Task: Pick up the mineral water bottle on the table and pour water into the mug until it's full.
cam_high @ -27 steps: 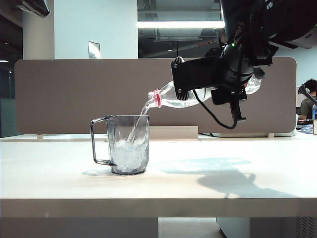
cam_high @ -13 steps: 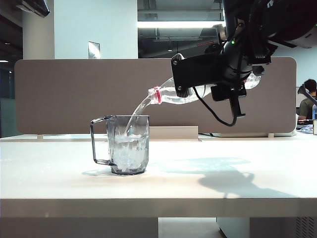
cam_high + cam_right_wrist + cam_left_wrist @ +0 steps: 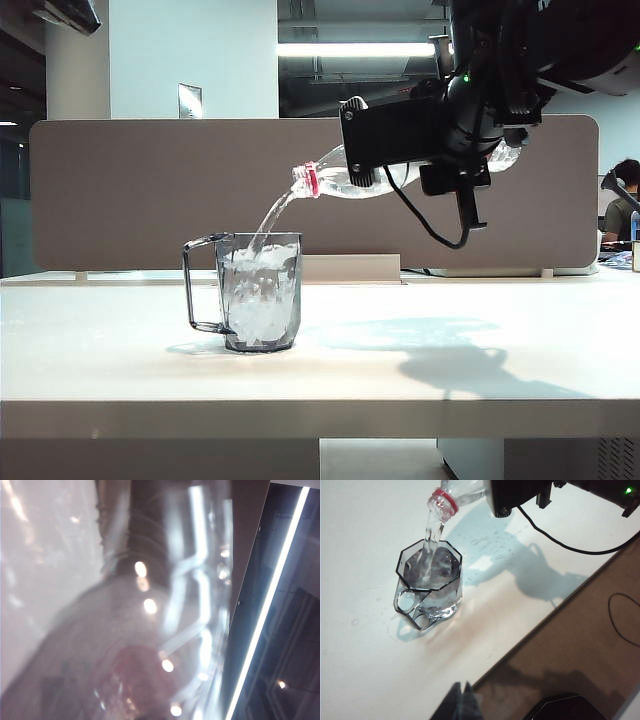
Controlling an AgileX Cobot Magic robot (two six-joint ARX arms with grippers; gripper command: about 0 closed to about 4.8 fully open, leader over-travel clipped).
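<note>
The mineral water bottle lies nearly level in the air with its red neck ring toward the mug. My right gripper is shut on its body. A stream of water falls from the mouth into the smoky grey mug, which stands on the table and is filled close to the rim. In the left wrist view the mug sits below the bottle neck and the right gripper. My left gripper hangs shut and empty over the table's front edge. The bottle fills the right wrist view as a blur.
A grey-brown divider panel runs along the back of the table. A black cable dangles under the right arm. A seated person is at the far right. Small splashes lie on the table beside the mug.
The right gripper has lifted the bottle a little, and its mouth now sits higher. The water keeps pouring, and the level in the mug has risen from about half to near the rim.
</note>
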